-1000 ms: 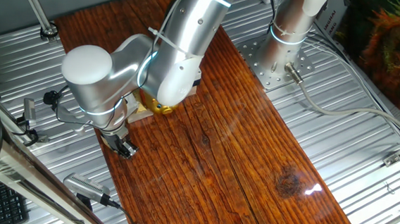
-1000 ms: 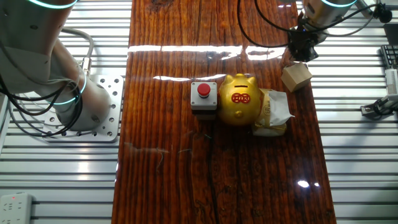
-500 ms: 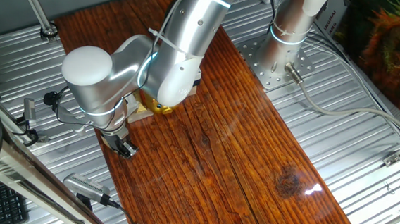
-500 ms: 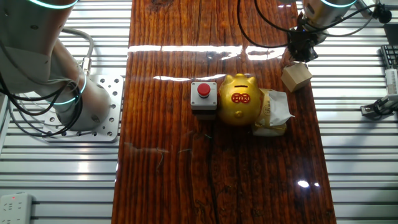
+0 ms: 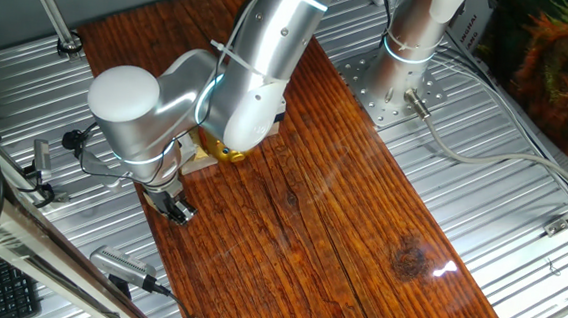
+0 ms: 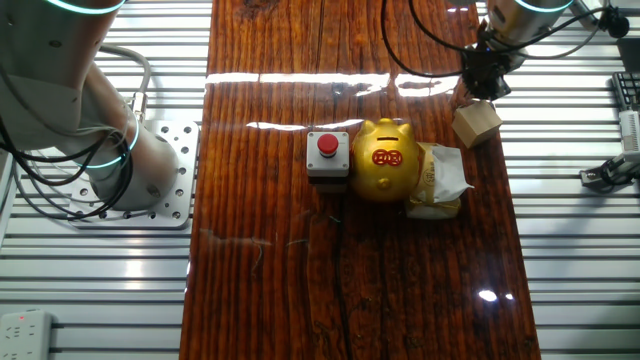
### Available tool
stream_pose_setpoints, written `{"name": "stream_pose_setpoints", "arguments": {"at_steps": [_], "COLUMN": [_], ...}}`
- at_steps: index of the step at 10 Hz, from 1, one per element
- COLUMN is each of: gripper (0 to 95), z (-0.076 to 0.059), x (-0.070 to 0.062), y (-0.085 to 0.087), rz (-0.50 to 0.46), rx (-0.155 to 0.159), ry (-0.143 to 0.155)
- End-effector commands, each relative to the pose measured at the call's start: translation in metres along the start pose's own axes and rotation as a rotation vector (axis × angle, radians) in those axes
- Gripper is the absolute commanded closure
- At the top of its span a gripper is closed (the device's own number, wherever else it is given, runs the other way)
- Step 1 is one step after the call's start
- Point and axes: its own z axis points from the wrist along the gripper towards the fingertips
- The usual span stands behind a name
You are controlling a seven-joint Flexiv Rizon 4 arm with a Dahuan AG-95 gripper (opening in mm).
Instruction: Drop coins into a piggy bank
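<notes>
The gold piggy bank (image 6: 385,160) stands mid-table, its slot side up and a red emblem on its back. In one fixed view only a gold sliver (image 5: 230,155) of it shows behind my arm. My gripper (image 6: 481,88) hangs low at the table's edge, just beyond a light wooden block (image 6: 476,123) and well apart from the bank. It also shows in the one fixed view (image 5: 176,210), pointing down close to the wood. Its dark fingers are too small to tell whether they are open or shut. No coin is visible.
A light grey box with a red button (image 6: 327,155) touches one side of the bank. A pale crumpled packet (image 6: 438,181) lies against the other side. A second arm's base (image 6: 130,170) is bolted to the metal bench beside the board. Cables trail near the gripper.
</notes>
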Motion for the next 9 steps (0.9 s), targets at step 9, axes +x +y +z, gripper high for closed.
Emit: {"name": "stream_pose_setpoints", "arguments": {"at_steps": [9], "gripper": [95.0], "z": [0.0000], "x": [0.0003], "y": [-0.0002], "rz": [-0.009], "rx": [0.000], "ry": [0.009]}}
